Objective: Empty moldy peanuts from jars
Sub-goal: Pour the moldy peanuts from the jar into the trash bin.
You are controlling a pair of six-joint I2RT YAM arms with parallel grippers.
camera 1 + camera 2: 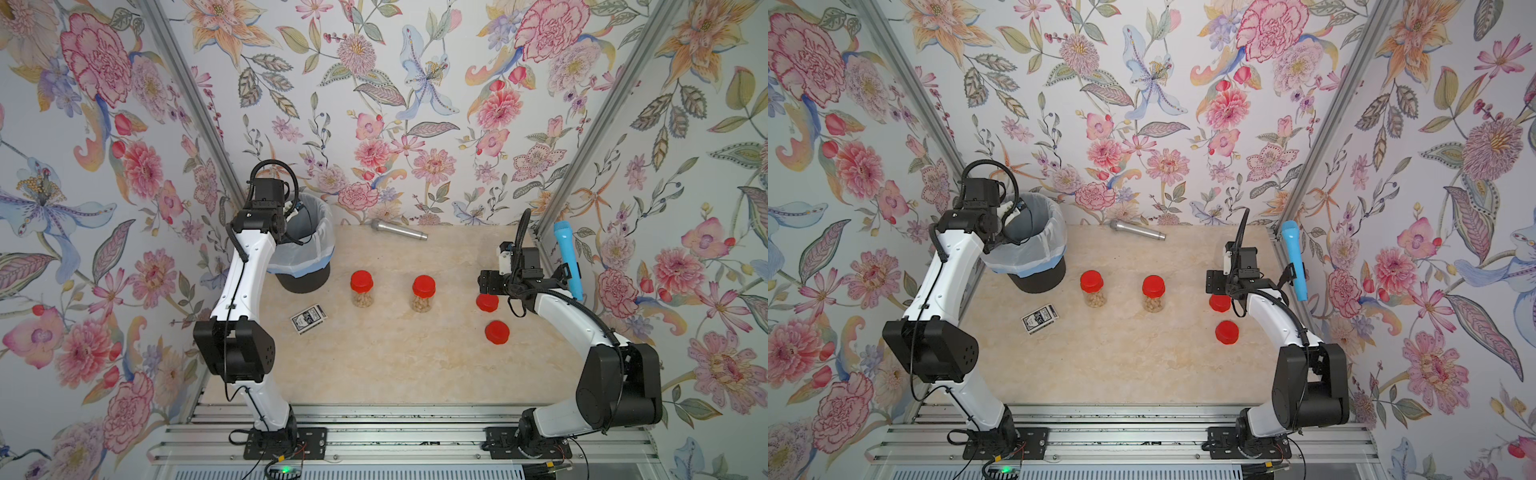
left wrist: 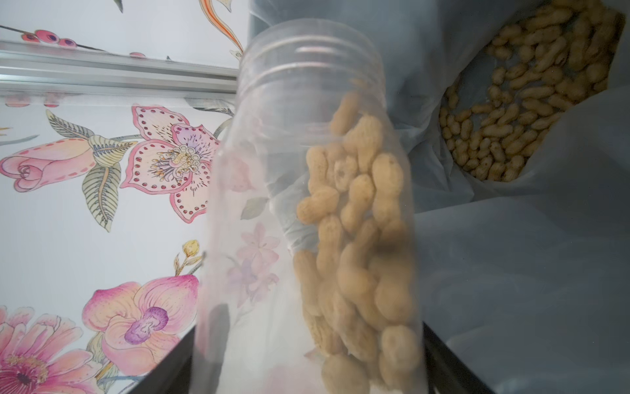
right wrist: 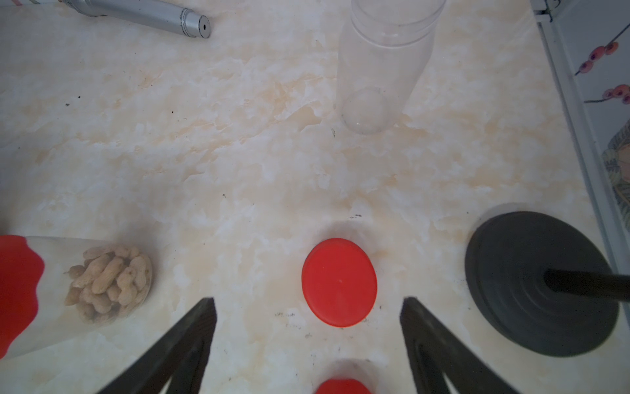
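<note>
In the left wrist view my left gripper [image 2: 306,358] is shut on an open, lidless jar [image 2: 272,191]. The jar is tipped over the bin, and moldy peanuts [image 2: 361,238] lie along its lower side toward the neck. More peanuts [image 2: 511,102] are heaped in the bin's white bag. Two red-lidded jars [image 1: 361,289] [image 1: 424,293] with peanuts stand mid-table. My right gripper [image 3: 308,300] hangs open over the table with a loose red lid [image 3: 339,281] just ahead of its fingers. An empty clear jar [image 3: 381,68] stands beyond it.
The black bin [image 1: 303,278] with its white bag stands at the back left. A second loose red lid [image 1: 497,331] lies nearer the front. Also on the table are a card box [image 1: 308,319], a silver microphone [image 1: 399,230] and a blue microphone [image 1: 567,257] on a black stand base [image 3: 542,283].
</note>
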